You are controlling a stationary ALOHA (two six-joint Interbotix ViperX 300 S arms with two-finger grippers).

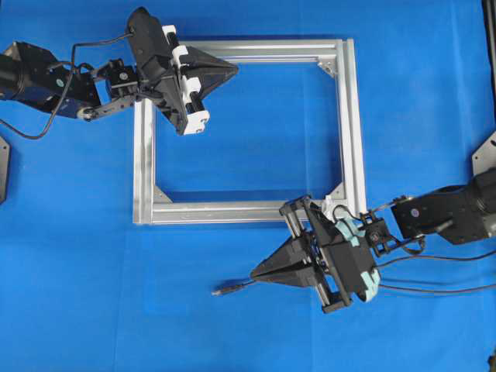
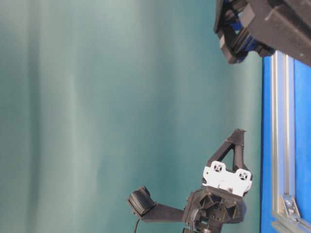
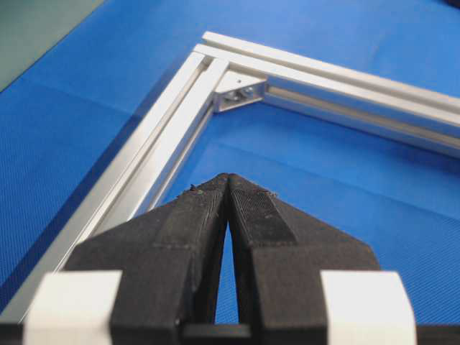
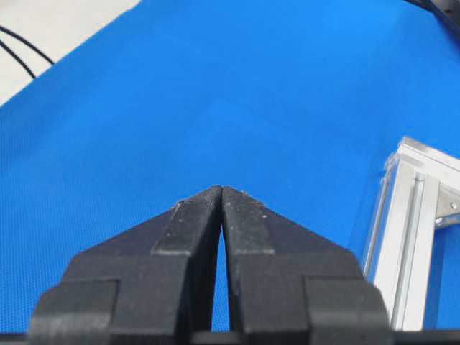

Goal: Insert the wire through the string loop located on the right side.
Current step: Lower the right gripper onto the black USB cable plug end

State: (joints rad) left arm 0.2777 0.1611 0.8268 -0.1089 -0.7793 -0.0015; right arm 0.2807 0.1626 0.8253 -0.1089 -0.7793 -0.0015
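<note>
The wire's dark plug tip [image 1: 220, 292] lies on the blue mat in front of the frame, its thin black cable [image 1: 246, 284] running right and under my right gripper. My right gripper [image 1: 253, 273] hovers just above and right of the plug, shut with nothing between its fingertips [image 4: 208, 198]. The wire is out of the right wrist view. A tiny whitish string loop [image 1: 328, 204] sits at the frame's lower right corner, next to the right arm. My left gripper [image 1: 235, 70] is shut and empty over the frame's top rail, its fingertips [image 3: 215, 187] touching.
The square aluminium frame [image 1: 353, 132] lies flat on the blue mat, with silver brackets in its corners [image 3: 237, 88]. One frame corner [image 4: 413, 230] is at the right of the right wrist view. Thin black cables [image 1: 442, 290] trail off the right edge.
</note>
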